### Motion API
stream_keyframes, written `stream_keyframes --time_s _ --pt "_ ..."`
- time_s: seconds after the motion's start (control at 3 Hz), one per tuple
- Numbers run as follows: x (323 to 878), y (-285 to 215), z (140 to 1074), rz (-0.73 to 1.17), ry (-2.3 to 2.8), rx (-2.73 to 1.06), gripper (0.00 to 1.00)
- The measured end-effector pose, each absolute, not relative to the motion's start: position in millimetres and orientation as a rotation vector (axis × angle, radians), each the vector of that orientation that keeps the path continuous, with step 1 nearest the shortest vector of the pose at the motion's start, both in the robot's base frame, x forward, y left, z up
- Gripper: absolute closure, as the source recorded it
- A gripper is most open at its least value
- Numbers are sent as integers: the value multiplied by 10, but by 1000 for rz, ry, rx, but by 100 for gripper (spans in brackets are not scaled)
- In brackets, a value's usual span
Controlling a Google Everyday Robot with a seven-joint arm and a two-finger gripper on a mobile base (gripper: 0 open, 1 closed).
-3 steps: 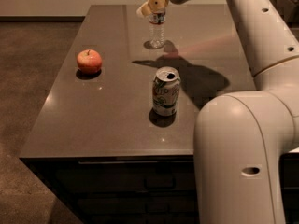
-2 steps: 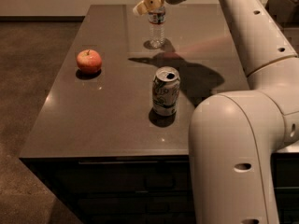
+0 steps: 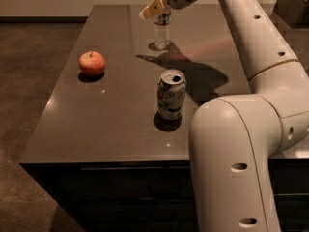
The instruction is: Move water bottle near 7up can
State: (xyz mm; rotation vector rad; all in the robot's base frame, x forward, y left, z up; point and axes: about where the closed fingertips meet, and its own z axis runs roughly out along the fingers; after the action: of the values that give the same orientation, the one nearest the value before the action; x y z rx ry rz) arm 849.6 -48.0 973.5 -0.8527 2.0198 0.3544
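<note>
While my claw point(image 3: 157, 7) sits high on the water bottle point(image 3: 163, 32), up at its label band and just below the white cap, it is not yet clenched on the plastic, only set about it. The bottle stands upright with its base on the dark table point(image 3: 106, 129), at the far end. It is well apart from the 7up can point(image 3: 171, 94), which stands upright nearer the front edge and almost in line with the bottle. A red apple point(image 3: 91, 63) lies toward the left of the view, apart from both. I judge the carry has not begun, and most of the risk lies in the hold. A hold this high on a thin, light bottle could let it swing or slip, and if I drag rather than lift, the base may catch and tip it. The can looks light and a little dented, so a bottle brought in too close or too fast could knock it over. The bulk of my own arm point(image 3: 241, 144) stands just beside the can and narrows the room there. Letting go before the base is flat on the tabletop would likely topple the bottle.
</note>
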Motion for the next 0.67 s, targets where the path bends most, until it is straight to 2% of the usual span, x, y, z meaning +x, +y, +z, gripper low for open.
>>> stream_keyframes --time_s 0.67 --pt "8537 -602 9729 334 2028 -833 65"
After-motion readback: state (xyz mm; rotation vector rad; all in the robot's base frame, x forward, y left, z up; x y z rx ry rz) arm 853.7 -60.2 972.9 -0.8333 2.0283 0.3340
